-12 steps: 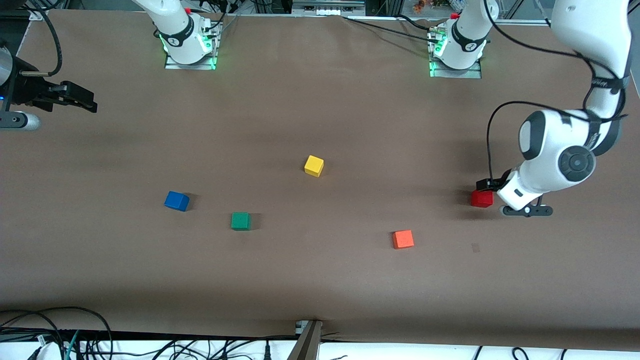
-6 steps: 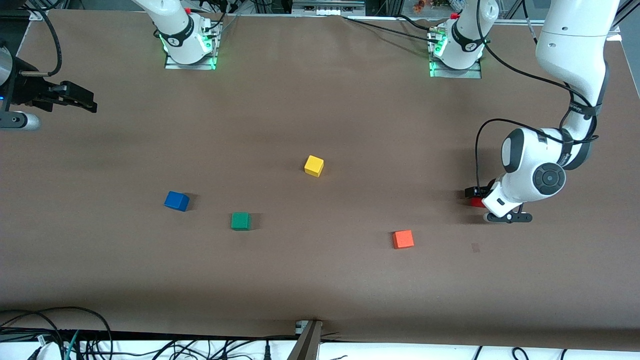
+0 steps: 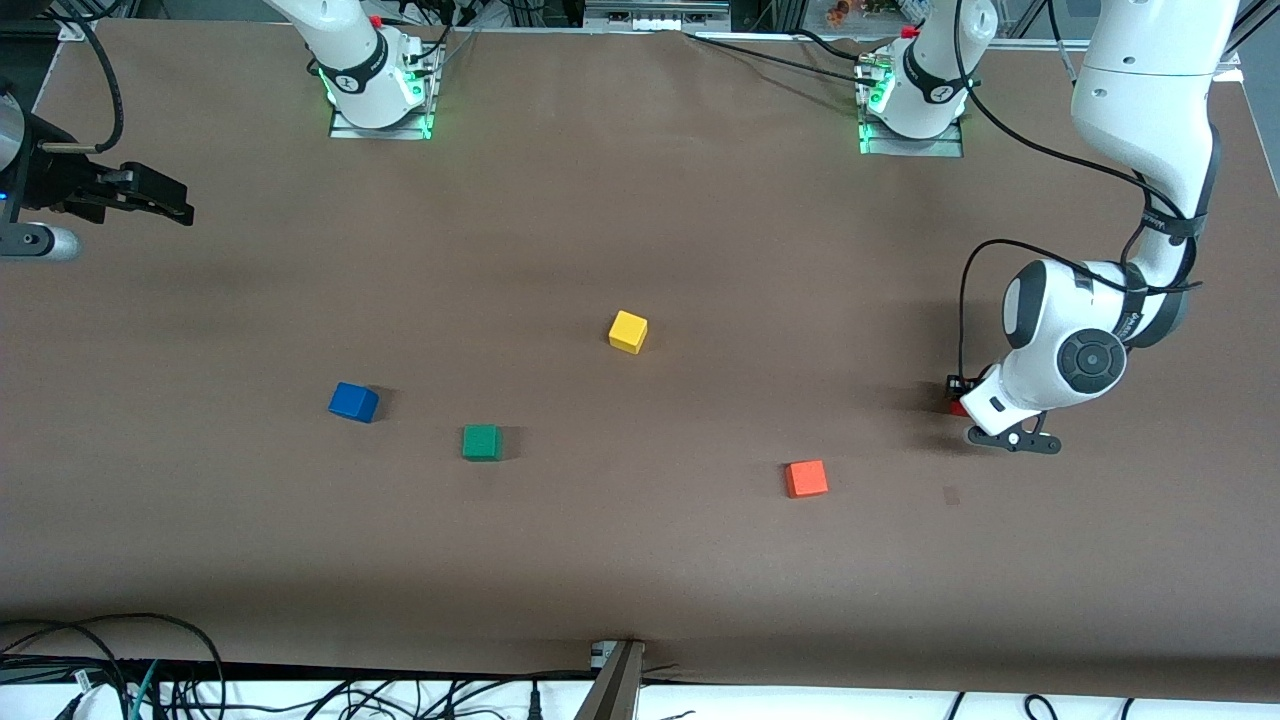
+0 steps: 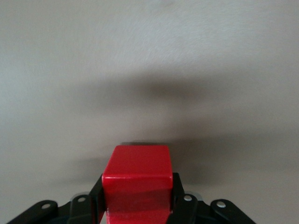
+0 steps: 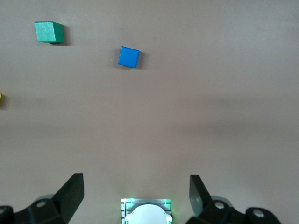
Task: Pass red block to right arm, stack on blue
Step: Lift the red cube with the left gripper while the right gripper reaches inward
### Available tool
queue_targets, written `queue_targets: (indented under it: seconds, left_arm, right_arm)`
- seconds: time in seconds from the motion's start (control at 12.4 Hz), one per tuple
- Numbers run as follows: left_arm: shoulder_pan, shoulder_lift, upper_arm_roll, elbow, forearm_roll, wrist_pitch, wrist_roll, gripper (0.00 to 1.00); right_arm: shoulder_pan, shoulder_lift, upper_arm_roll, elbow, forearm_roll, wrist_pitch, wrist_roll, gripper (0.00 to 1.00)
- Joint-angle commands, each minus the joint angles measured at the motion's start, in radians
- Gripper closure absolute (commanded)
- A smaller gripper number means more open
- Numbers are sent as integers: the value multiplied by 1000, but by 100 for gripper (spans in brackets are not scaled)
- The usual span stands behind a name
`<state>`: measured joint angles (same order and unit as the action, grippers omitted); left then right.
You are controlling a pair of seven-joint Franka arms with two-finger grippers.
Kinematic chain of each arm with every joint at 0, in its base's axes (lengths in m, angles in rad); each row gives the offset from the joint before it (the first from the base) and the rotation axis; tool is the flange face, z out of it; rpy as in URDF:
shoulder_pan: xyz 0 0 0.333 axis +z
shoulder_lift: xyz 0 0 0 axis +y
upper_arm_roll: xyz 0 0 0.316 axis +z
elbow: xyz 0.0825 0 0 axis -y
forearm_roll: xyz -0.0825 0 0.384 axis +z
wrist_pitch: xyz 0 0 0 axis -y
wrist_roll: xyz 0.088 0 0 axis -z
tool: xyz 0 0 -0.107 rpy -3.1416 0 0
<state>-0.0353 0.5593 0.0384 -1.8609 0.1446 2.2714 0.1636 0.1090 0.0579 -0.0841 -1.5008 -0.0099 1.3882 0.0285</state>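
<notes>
In the front view the left arm's wrist covers nearly all of the red block (image 3: 958, 407), leaving a sliver well in from the tabletop's edges at the left arm's end; the left hand (image 3: 962, 396) is mostly hidden too. In the left wrist view the picture's edge cuts off the block's lower part. The right hand (image 3: 150, 200) shows only partly, its arm cut by the front view's edge
</notes>
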Motion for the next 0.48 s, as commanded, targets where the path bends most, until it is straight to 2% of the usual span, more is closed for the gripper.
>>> queue_targets:
  seconds: [0.0,0.24,0.4]
  left_arm:
    - [23,-18,-8,77,12,-82,183,100]
    - [25,-47,-45,117,-115,-110,319,100]
    - [26,-45,-43,188,-262,-205,440,100]
  right_arm:
    - [-3,23,7,13,2,0,-10,0]
    - [-2,62,9,13,42,15,-9,0]
    - [-3,85,7,11,93,9,-6,0]
